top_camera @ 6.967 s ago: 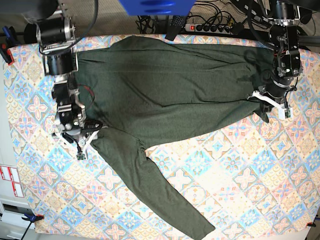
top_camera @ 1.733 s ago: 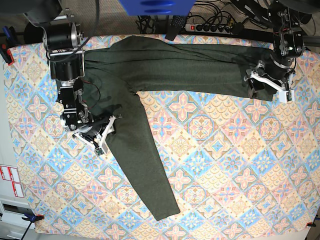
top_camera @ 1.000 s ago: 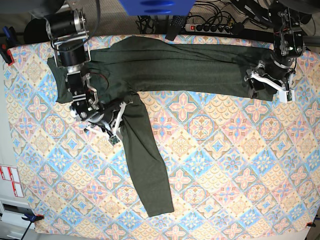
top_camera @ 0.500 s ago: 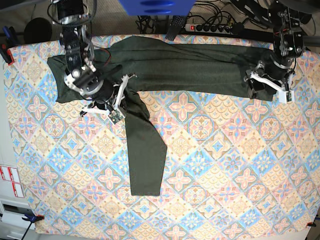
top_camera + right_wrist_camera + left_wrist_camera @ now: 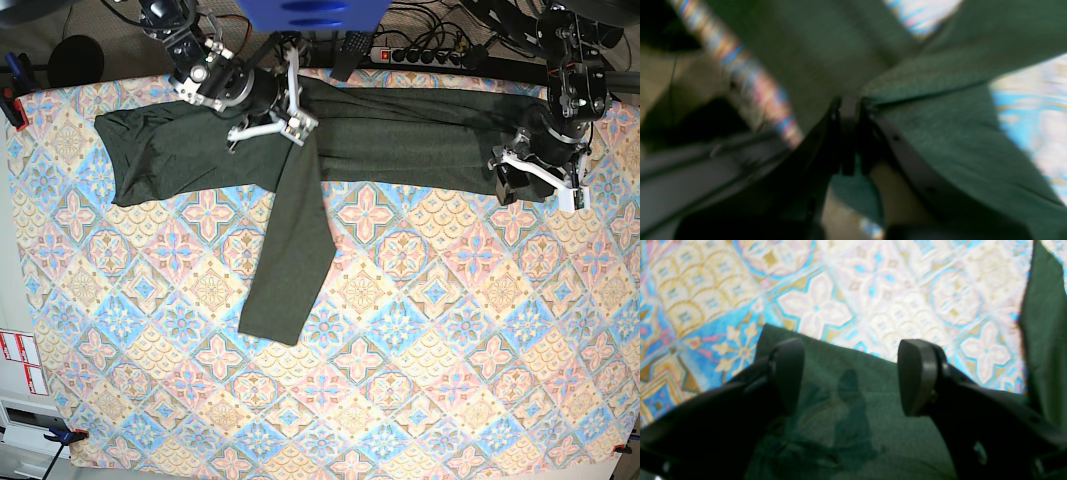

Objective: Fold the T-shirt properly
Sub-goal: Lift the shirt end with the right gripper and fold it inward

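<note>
I'm mid sleeve-fold: my right gripper (image 5: 285,100) pinches the T-shirt (image 5: 400,130) (a band along the table's (image 5: 450,400) far edge). My left gripper (image 5: 530,170) gapes over the hem. Next, lay the sleeve flat.

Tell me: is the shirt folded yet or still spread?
Partly folded. The shirt lies as a narrow band along the far edge, one sleeve trailing toward the camera.

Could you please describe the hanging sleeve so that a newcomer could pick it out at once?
On the patterned tablecloth, the T-shirt lies as a long dark green band along the far edge. One sleeve runs from the right tool toward the near edge, the only part crossing the pattern.
</note>
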{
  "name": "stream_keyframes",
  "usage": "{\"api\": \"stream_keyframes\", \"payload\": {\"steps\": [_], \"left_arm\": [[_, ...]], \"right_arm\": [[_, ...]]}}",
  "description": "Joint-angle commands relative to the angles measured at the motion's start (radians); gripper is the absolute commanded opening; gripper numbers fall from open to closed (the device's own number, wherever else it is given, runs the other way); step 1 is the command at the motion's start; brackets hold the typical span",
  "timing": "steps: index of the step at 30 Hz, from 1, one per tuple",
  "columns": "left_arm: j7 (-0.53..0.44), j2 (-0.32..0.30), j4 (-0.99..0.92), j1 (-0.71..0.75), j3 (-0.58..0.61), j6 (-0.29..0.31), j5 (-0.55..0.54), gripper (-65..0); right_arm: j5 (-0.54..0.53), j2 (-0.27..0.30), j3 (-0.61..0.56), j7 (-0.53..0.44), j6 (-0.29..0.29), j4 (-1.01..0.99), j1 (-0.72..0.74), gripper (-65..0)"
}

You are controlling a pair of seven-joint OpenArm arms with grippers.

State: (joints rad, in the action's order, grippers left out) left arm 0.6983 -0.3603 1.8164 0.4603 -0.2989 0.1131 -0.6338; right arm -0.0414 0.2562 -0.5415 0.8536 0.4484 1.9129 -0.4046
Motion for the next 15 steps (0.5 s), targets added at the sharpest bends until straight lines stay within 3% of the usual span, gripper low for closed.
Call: {"api": "stream_keyframes", "payload": {"steps": [1, 9, 15], "left_arm": [[-0.018, -0.010, 0.013, -0.002, 0.008, 0.004, -0.004, -21.1], [-0.018, -0.010, 0.013, -0.028, 0.083, 0.004, 0.002, -21.0], [-0.016, -0.010, 0.013, -0.128, 0.188, 0.004, 0.004, -20.6]], "right_arm": [[-0.005, 0.009, -0.016, -0.017, -0.006, 0.015, 0.026, -64.9], [-0.007, 0.035, -0.058, 0.069, -0.006, 0.013, 0.102, -64.2], [-0.004, 0.035, -0.052, 0.092, -0.006, 0.017, 0.126, -52.1]]}}
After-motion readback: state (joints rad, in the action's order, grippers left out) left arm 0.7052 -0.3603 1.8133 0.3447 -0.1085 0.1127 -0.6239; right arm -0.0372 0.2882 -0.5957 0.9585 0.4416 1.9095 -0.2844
